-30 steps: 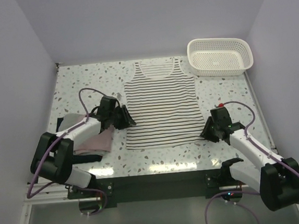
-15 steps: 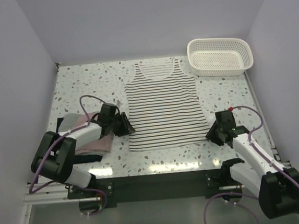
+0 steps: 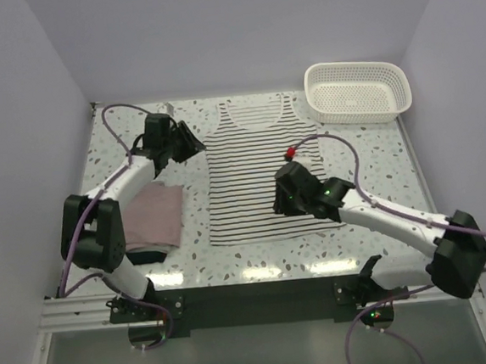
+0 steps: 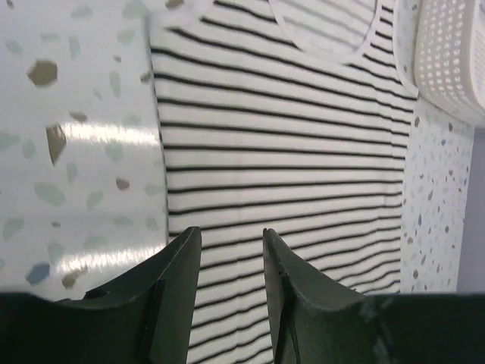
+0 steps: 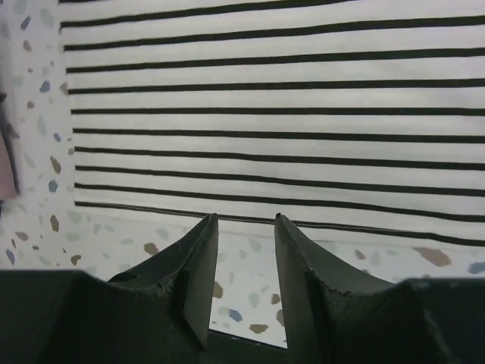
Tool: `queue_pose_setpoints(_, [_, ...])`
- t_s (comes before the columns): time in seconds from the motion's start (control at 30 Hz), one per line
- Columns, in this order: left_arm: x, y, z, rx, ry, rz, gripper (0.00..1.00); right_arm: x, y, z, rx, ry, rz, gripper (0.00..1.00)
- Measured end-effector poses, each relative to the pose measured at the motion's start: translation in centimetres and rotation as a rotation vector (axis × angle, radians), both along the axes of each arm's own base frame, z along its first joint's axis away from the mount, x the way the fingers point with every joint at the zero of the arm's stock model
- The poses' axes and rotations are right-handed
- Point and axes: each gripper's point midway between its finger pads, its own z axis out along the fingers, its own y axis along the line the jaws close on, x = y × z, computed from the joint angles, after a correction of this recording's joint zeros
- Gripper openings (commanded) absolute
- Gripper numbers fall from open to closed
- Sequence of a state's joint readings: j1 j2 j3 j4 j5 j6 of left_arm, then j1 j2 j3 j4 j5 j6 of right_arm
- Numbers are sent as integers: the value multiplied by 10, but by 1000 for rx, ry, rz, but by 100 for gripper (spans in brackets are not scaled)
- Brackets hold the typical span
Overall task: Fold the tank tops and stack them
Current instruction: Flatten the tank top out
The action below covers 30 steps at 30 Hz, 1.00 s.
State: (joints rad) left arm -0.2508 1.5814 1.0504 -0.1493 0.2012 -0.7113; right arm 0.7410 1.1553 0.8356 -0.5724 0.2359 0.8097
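Observation:
The white tank top with thin black stripes (image 3: 263, 167) lies flat and spread out in the middle of the table, straps toward the far side. The pink tank top (image 3: 154, 214) lies folded at the left, on top of the dark one (image 3: 144, 257), of which only an edge shows. My left gripper (image 3: 190, 142) is open and empty at the striped top's upper left edge (image 4: 288, 136), its fingertips (image 4: 231, 235) over the cloth. My right gripper (image 3: 281, 202) is open and empty above the striped top's lower part, its fingertips (image 5: 244, 220) at the hem (image 5: 273, 98).
A white lattice basket (image 3: 358, 92) stands at the far right corner, and it shows in the left wrist view (image 4: 455, 61). Speckled tabletop (image 3: 136, 127) surrounds the clothes. The table's dark near edge (image 3: 252, 288) runs along the front.
My left gripper moved from beside the pink top to the striped top's upper left edge. My right gripper swung left from the right hem corner to over the lower middle.

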Motion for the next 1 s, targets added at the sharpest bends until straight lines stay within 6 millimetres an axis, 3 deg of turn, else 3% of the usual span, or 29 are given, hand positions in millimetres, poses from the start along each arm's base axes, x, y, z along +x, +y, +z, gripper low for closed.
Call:
queue_pose_setpoints(0.1, [52, 3, 4, 24, -43, 24, 43, 2, 56, -2, -45, -6, 110, 39])
queue_pose_setpoints(0.27, [105, -2, -36, 79, -15, 14, 40, 6, 133, -10, -86, -25, 219, 36])
queue_pose_setpoints(0.4, [111, -1, -83, 124, 58, -15, 40, 4, 179, -21, -110, -45, 282, 34])
queue_pose_setpoints(0.5, [112, 2, -98, 138, 80, -26, 40, 0, 209, -30, -133, -63, 325, 33])
queue_pose_setpoints(0.77, [124, 11, -88, 138, 41, -28, 40, -20, 245, -56, -193, -68, 401, 32])
queue_pose_setpoints(1.0, [123, 9, -87, 128, 42, -39, 40, -30, 253, -72, -261, -70, 421, 32])
